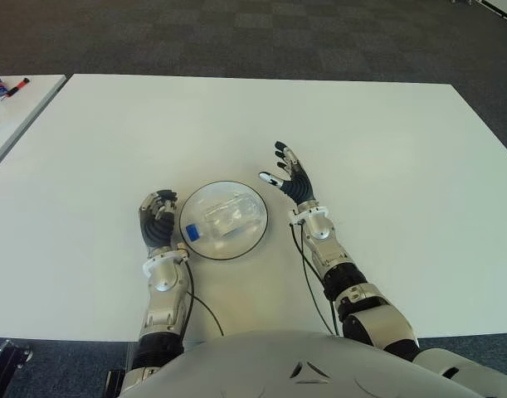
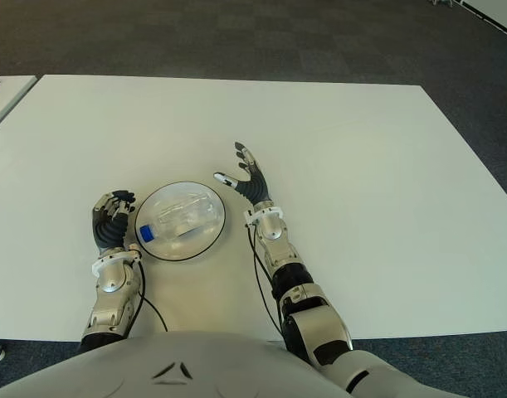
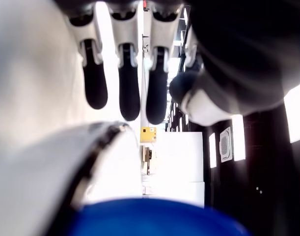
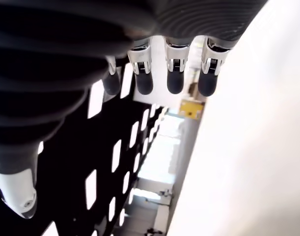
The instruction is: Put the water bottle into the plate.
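The right hand hovers just beside the plate on its right, fingers spread wide and thumb out, holding nothing; its own wrist view shows four straight fingertips with only air beneath them. The left hand shows just left of the plate, fingers curled loosely inward and empty — its wrist view looks past them at the plate's rim and the blue cap close by. Between the two hands the clear plastic water bottle with a blue cap lies on its side inside the round transparent plate with a dark rim, cap toward the robot's left, so the task looks done. The risk now lies in the retreat: the bottle is round and could roll if the plate is nudged, and either hand, being so close to the rim, might clip it when drawing back and tip the bottle onto the white table. The right forearm angles up from the torso toward the plate; the left forearm runs nearly straight ahead — both stay low over the table.
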### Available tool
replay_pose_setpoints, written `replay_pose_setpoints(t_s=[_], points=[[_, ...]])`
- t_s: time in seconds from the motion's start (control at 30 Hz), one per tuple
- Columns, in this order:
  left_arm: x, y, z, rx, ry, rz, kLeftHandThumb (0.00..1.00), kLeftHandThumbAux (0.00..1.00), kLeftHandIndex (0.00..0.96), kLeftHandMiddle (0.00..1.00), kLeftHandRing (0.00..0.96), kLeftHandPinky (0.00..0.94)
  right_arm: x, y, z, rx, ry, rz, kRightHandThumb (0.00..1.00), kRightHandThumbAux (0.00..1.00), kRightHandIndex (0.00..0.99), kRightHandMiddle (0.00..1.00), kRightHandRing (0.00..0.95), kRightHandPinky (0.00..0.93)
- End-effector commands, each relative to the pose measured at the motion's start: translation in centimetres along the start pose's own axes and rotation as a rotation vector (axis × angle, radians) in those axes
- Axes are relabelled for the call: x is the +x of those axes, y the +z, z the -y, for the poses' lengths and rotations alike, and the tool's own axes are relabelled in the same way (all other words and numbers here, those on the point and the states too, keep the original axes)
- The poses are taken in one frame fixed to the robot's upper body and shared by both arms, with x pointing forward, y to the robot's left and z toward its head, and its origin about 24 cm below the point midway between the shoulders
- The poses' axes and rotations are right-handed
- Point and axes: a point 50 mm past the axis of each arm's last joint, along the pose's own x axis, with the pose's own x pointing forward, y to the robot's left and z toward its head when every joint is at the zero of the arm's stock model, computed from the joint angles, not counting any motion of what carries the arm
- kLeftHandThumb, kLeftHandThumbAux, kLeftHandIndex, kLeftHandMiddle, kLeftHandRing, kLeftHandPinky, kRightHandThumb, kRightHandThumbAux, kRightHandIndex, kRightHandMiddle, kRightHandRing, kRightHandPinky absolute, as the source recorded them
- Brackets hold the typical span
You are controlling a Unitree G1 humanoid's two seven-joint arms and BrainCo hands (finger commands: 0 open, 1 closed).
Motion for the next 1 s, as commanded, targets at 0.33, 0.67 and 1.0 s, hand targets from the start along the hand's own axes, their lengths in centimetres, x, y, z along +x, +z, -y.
replay_pose_setpoints(t_s=[0.33,0.67,1.0], points=[[-0.3,-0.9,-0.3,-0.018,-0.051,-0.049,0.464,0.781,0.352,0.354,0.342,0.325,-2.9,-0.7,-0.8,0.247,-0.078,0.007,0.000,0.623,0.010,0.022,0.023,0.051],[-0.3,-1.0,-0.2,-0.033,-0.053,-0.069,0.010,0.908,0.200,0.230,0.209,0.207,-4.3,-1.6,-1.2,0.287,-0.077,-0.103,0.007,0.676,0.000,0.000,0.000,0.015],[-0.4,-0.5,-0.1,-0.054,-0.032,-0.083,0.000,0.916,0.138,0.147,0.131,0.150,-5.4,-2.0,-1.4,0.326,-0.064,-0.136,0.048,0.681,0.000,0.000,0.000,0.030]])
